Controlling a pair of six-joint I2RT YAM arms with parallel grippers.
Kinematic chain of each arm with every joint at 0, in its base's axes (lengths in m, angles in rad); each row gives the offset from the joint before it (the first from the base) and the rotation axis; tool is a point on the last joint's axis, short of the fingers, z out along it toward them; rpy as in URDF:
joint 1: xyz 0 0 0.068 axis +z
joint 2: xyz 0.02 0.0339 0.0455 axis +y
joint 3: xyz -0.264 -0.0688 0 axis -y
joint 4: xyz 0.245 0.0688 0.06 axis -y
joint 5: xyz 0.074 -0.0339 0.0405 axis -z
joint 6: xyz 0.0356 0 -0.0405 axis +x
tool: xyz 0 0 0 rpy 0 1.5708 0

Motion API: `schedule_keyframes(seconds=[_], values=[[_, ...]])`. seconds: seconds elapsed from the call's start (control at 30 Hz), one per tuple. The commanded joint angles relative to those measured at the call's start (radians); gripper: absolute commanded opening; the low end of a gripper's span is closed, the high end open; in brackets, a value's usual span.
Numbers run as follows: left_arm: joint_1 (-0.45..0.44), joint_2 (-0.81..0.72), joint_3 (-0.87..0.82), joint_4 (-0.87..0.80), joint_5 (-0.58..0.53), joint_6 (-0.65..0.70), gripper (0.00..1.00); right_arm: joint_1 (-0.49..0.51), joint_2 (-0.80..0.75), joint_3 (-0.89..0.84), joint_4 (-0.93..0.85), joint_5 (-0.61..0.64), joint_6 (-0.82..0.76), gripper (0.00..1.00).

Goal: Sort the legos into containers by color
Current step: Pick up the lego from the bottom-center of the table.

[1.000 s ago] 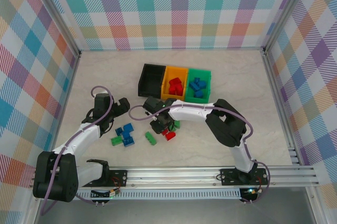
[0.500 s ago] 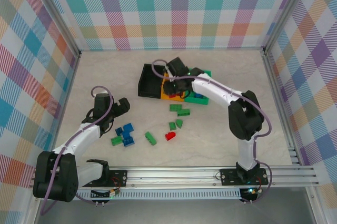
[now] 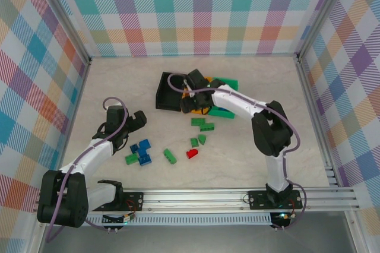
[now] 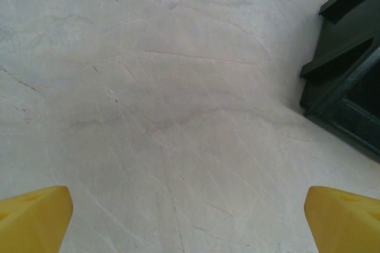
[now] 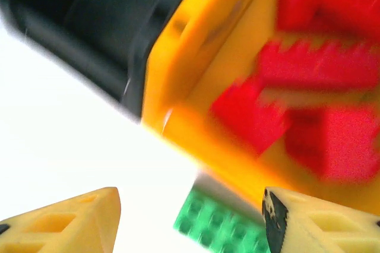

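Note:
My right gripper (image 5: 190, 223) hangs open over the near wall of the orange bin (image 5: 190, 39), nothing between its fingers. Several red legos (image 5: 320, 104) lie blurred inside that bin. A green lego (image 5: 217, 226) sits on the table just below the wall. In the top view my right gripper (image 3: 195, 107) covers most of the orange bin, between the black bin (image 3: 169, 89) and the green bin (image 3: 228, 82). Loose green legos (image 3: 202, 124), a red one (image 3: 192, 154) and blue ones (image 3: 142, 151) lie on the table. My left gripper (image 3: 138, 120) stands open beside the blue ones.
In the left wrist view, bare marbled table lies between the yellow fingertips (image 4: 32, 217), with the black bin's corner (image 4: 347, 87) at the right. Checked walls enclose the table on three sides. A metal rail (image 3: 237, 196) runs along the near edge.
My right arm swung from the loose legos at mid-table up to the orange bin, and its jaws went from shut to open. The left arm has not moved.

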Motion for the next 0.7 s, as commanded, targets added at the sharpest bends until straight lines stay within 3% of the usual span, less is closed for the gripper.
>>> schedule_keyframes(seconds=[0.0, 0.23, 0.33, 0.67], values=[[-0.003, 0.0, 0.027, -0.008, -0.004, 0.005, 1.0, 0.076, -0.129, -0.063, -0.077, -0.009, 0.016, 0.64], [-0.003, -0.008, 0.022, 0.0, 0.016, -0.001, 1.0, 0.204, -0.267, -0.305, -0.143, -0.038, 0.163, 0.61], [-0.004, -0.008, 0.021, 0.001, 0.015, -0.002, 1.0, 0.25, -0.279, -0.371, -0.144, -0.042, 0.211, 0.65], [-0.003, 0.002, 0.02, 0.006, 0.019, -0.006, 1.0, 0.304, -0.155, -0.333, -0.107, -0.032, 0.202, 0.71]])
